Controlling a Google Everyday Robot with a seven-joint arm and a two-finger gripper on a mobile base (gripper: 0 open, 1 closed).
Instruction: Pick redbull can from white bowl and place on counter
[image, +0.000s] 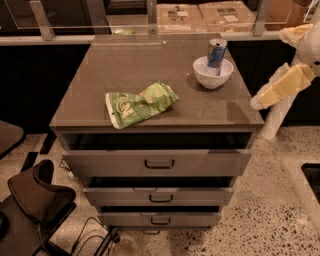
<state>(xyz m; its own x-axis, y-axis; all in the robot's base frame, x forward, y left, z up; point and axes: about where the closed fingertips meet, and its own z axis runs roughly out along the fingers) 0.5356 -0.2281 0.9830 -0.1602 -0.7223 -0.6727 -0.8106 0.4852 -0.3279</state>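
The redbull can (216, 54), blue and silver, stands upright inside the white bowl (212, 76) at the back right of the counter (150, 65). My arm, pale with tan padding, comes in from the right edge. My gripper (260, 101) is at its lower left tip, off the counter's right side, well above the top and to the right of and in front of the bowl. It touches nothing.
A crumpled green snack bag (140, 105) lies in the middle front of the counter. The three drawers (159, 163) below stand partly pulled out. A dark chair (35, 200) is at the lower left. A glass rail (150, 20) and cardboard boxes (220, 12) run behind the counter.
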